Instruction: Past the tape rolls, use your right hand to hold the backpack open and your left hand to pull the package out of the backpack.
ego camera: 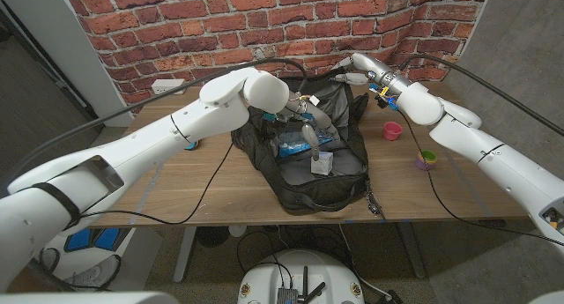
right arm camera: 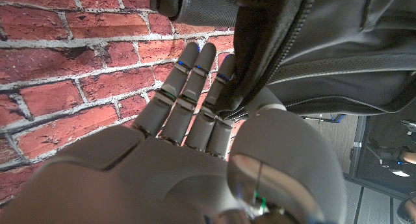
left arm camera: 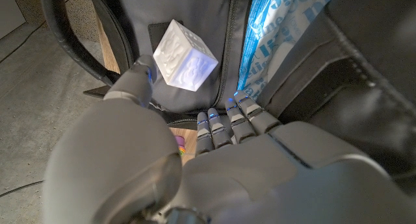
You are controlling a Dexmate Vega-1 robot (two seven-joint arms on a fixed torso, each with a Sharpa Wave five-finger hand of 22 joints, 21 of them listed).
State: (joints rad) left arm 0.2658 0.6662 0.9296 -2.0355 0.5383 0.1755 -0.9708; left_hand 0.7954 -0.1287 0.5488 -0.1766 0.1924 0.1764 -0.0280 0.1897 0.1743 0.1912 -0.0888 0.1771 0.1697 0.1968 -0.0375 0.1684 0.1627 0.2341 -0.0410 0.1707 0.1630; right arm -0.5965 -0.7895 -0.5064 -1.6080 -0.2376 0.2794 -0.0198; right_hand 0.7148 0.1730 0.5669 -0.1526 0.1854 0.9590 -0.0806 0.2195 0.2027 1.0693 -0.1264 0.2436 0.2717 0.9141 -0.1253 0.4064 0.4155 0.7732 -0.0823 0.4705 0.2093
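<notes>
The right hand [right arm camera: 195, 152] is pinching the backpack [ego camera: 304, 154] rim at its far edge; the left hand [ego camera: 308, 128], fingers [left arm camera: 244, 117] apparently loosely spread, is reaching inside beside the blue package [left arm camera: 273, 36].

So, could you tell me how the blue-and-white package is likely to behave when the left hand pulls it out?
The package looks like printed plastic film, so probably floppy and somewhat slippery. It seems thin, so likely light. The backpack fabric around it may drag.

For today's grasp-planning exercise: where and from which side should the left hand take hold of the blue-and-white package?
Probably the package's exposed end, pinched across its flat faces from above through the opening; the rest lies tucked in the backpack, with the left hand already at it.
</notes>
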